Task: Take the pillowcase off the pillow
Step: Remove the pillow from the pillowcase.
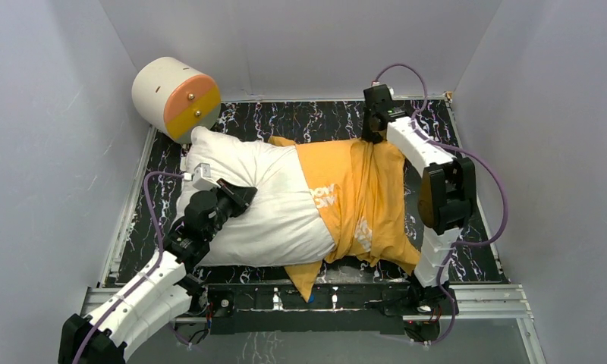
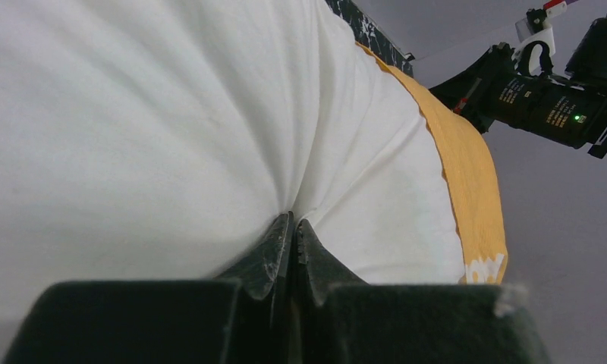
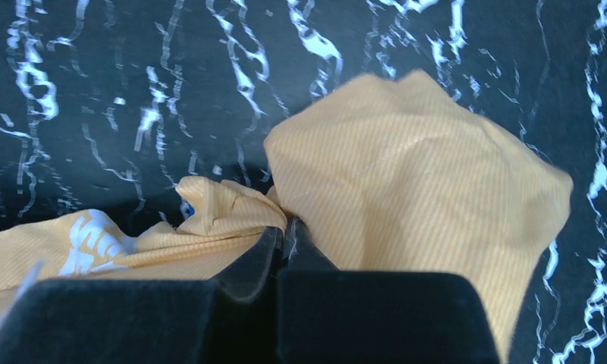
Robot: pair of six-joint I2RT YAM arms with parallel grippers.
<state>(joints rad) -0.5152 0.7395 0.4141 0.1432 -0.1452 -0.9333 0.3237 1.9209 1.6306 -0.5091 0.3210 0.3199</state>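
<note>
So the plump white stuffed pillow (image 1: 255,212) lay across the black marbled tabletop (image 1: 300,120). It was bare on its 9 o'clock half, with the thin orange-yellow fabric pillowcase (image 1: 361,193) bunched over the 3 o'clock half. Left gripper (image 2: 293,227) had its fingers pressed together on a pucker of the white cover, wrinkles fanning out from the pinch. Right gripper (image 3: 285,231) was nipping a fold of the orange-yellow cloth at the case's 12 o'clock edge, fingers closed tight. Imo the trick here was anchoring with the left and dragging the case low and steady toward 3 o'clock. That cloth looked thin and finely ribbed, and the pillow squishy, so a jerky pull would likely slip the pinch or haul everything along.
</note>
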